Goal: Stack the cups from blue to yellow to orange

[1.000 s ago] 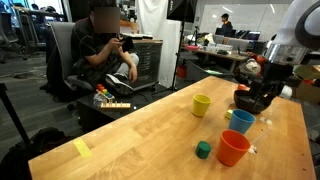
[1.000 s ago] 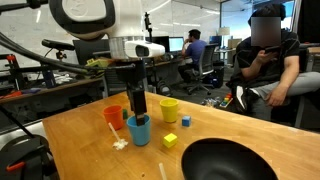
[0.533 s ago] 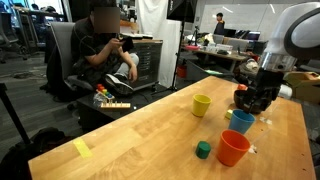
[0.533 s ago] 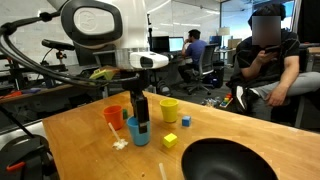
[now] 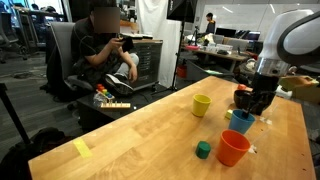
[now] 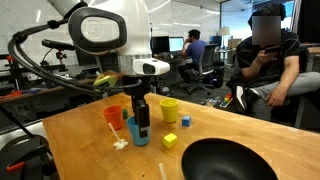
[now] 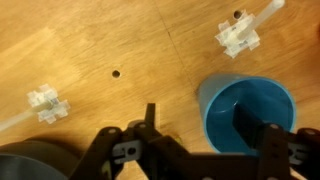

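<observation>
Since a second ago, the gripper (image 7: 205, 138) has come down to the light blue plastic cup (image 7: 240, 105), jaws wide, straddling its rim, one finger inside. The orange plastic cup (image 6: 113, 117) sits just beside them; the yellow plastic cup (image 6: 169, 110) stands apart across open wooden table (image 6: 85, 150)

The hand (image 6: 141, 127) hides part of the blue cup (image 6: 131, 135); the dark bowl (image 6: 195, 150) runs off the bottom edge; the person's face (image 6: 268, 28) is blurred.
</observation>
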Robot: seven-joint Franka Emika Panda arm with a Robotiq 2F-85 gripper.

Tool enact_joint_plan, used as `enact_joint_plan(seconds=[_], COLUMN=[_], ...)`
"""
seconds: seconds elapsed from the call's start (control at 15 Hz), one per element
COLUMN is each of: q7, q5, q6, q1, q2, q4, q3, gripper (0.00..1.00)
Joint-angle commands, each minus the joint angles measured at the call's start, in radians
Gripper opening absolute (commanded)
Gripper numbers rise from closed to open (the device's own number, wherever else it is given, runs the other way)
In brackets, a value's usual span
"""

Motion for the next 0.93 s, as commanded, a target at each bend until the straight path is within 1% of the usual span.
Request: enact_joint_plan(seconds=[0.0, 0.2, 0.33, 0.4, 0.53, 0.6, 0.67, 0.87], q7=[0.009, 0.011, 0.025, 0.023, 0.014, 0.012, 0.013, 0.009], q5=[0.010, 0.009, -0.001, 0.001, 0.007, 0.009, 0.007, 0.002], q6=[-0.010, -0.008, 0.005, 0.006, 0.001, 0.000, 0.001, -0.007], q1=[-0.003, -0.003, 0.002, 0.002, 0.001, 0.001, 0.002, 0.001], q2=[0.017, 0.023, 0.025, 0.025, 0.023, 0.021, 0.018, 0.020], q4=[0.027, 0.030, 0.027, 0.026, 0.027, 0.029, 0.032, 0.037], q3=[0.013, 0.015, 0.014, 0.015, 0.020, 0.023, 0.025, 0.026], gripper=[0.50, 0.26, 0.13, 0.04, 0.00, 0.00, 0.02, 0.02])
